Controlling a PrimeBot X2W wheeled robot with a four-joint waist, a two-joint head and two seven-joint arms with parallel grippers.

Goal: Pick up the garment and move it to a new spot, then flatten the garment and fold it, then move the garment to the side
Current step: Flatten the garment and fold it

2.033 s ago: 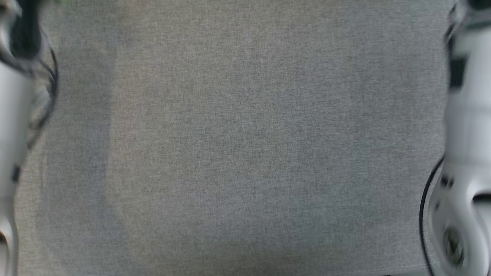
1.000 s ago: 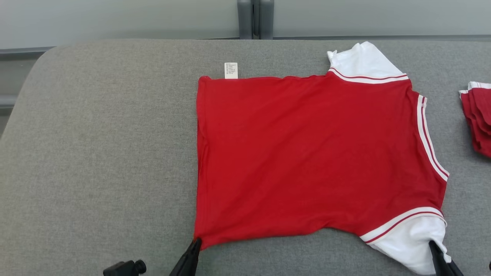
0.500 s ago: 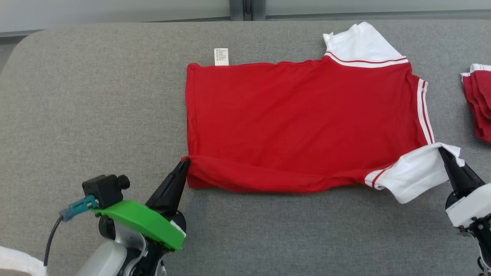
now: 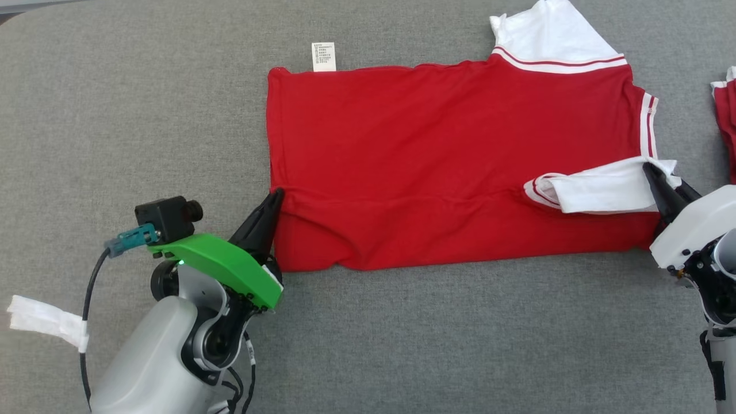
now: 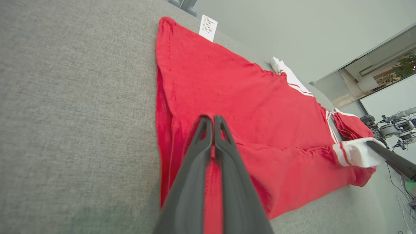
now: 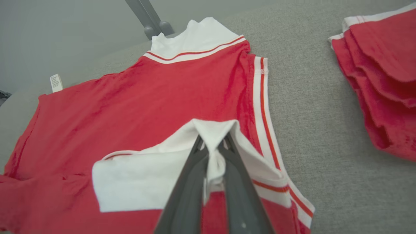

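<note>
**Desk:** First entry, left side?

**Operator:** I log the left gripper [image 4: 275, 198]: two long dark fingers [image 5: 198, 156] below a green plastic bracket [image 4: 218, 267]. It is clenched on the near left corner of the red short-sleeved shirt with white, stripe-trimmed sleeves [image 4: 448, 144]. In the left wrist view I see red cloth pinched between the fingers.

**Desk:** And the shirt itself?

**Operator:** It lies on the grey woven-fabric tabletop [image 4: 144, 115], from the centre to the right of my head view. Its near edge is doubled over onto the body. A small white printed care label [image 4: 324, 56] sticks out at the far left corner.

**Desk:** Sleeves?

**Operator:** The far white sleeve [image 4: 552, 34] lies flat on the tabletop. The near white sleeve [image 4: 592, 190] is folded up onto the red body.

**Desk:** Right side?

**Operator:** The right gripper [image 4: 652, 172] has dark fingers on a white housing. It is clamped on the end of the near sleeve, with white cloth bunched between its fingers. Further right, apart from the shirt, sits a stack of folded red garments with white trim [image 6: 383, 74].
</note>
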